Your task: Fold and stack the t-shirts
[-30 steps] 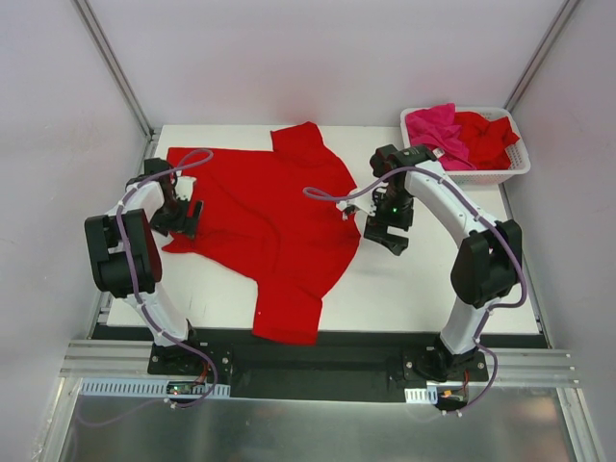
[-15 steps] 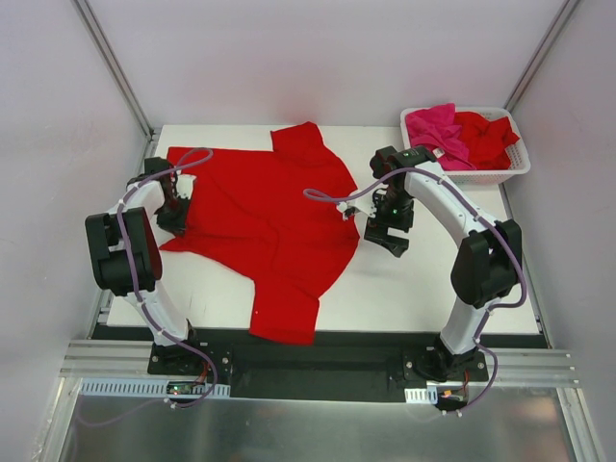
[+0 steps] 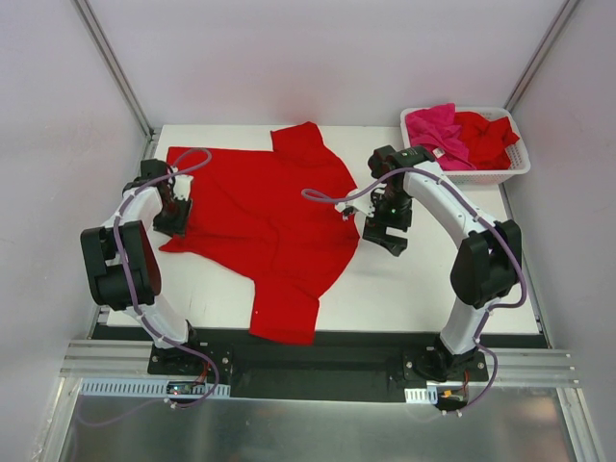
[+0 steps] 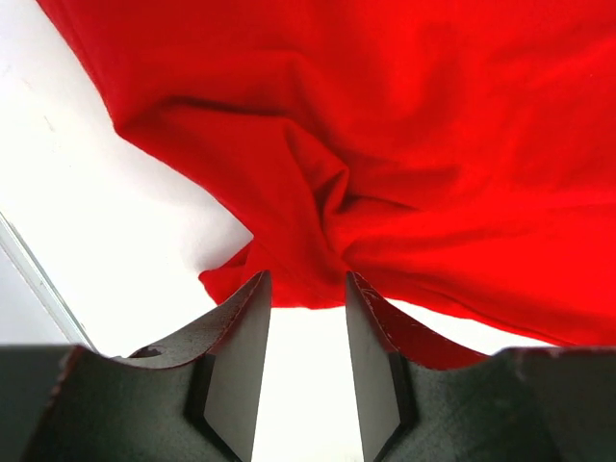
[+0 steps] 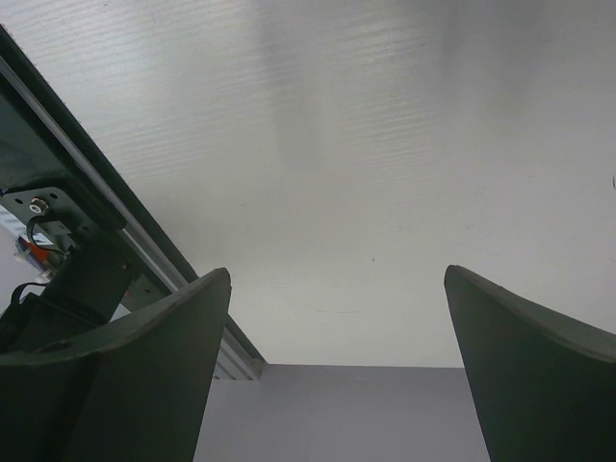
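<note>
I read left gripper (image 4: 306, 289) jaws narrowly apart, the red t-shirt's (image 4: 414, 164) bunched edge between their tips. Right gripper (image 5: 337, 279) gapes wide, holding nothing.

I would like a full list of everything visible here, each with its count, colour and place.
spread shirt: 1, red, on the table's left and centre, reaching the near edge
pink shirt: 1, pink, in the basket, left side
crumpled shirt: 1, red, in the basket, right side
basket: 1, white, table's far right corner
table: 1, white
arms: 2, white and black, near edge
left tool: at the spread shirt's left edge, cloth bunched at its tips
right tool: open, empty, by that shirt's right edge
</note>
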Robot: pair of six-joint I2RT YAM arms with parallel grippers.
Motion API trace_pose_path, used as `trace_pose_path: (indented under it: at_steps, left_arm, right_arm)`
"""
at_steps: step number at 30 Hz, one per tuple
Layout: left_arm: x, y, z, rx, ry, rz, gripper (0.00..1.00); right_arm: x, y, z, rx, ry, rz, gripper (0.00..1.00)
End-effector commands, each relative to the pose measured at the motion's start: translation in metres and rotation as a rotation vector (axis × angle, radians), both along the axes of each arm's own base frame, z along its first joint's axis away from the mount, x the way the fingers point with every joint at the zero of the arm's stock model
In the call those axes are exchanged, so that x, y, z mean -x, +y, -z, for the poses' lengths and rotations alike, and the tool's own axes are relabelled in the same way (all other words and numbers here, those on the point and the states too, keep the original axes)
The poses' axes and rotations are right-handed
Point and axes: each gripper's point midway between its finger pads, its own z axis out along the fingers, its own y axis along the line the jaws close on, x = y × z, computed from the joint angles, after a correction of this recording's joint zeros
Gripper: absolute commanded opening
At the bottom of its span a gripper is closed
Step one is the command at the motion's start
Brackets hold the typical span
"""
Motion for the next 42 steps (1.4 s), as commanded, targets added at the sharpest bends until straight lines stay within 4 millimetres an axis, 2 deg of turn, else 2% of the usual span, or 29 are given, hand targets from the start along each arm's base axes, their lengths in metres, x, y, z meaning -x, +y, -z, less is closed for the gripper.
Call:
trace_pose_path:
  at_steps: [1,5,9,16,18,21,23,26,32,42]
  left_arm:
    - [0.004,0.005,-0.004,-0.012,-0.005,-0.006,0.37]
    - [0.004,0.007,0.001,-0.015,0.013,-0.002,0.34]
    - [0.003,0.008,0.004,-0.014,0.02,0.004,0.13]
    - [0.003,0.009,0.01,-0.01,0.036,0.004,0.11]
    - [0.004,0.011,0.009,-0.016,0.038,-0.003,0.12]
    - [0.002,0.011,0.003,-0.021,0.019,-0.004,0.21]
    - [0.001,0.011,-0.003,-0.027,0.001,-0.005,0.22]
    - [0.001,0.011,-0.007,-0.03,-0.009,-0.008,0.23]
    - [0.005,0.01,-0.002,-0.021,0.006,-0.011,0.23]
    - [-0.001,0.004,-0.016,0.01,-0.026,-0.02,0.24]
  right_arm:
    - [0.054,-0.023,-0.025,0.086,0.212,-0.012,0.96]
    - [0.056,-0.023,-0.026,0.085,0.209,-0.014,0.96]
    - [0.059,-0.025,-0.024,0.093,0.215,-0.014,0.96]
    - [0.058,-0.025,-0.025,0.095,0.211,-0.013,0.96]
    - [0.059,-0.025,-0.025,0.098,0.215,-0.015,0.96]
    - [0.059,-0.026,-0.024,0.099,0.217,-0.015,0.96]
    - [0.058,-0.026,-0.023,0.1,0.219,-0.015,0.96]
    - [0.057,-0.025,-0.022,0.1,0.222,-0.018,0.96]
    - [0.055,-0.023,-0.022,0.105,0.22,-0.02,0.96]
    - [0.057,-0.026,-0.021,0.126,0.228,-0.026,0.96]
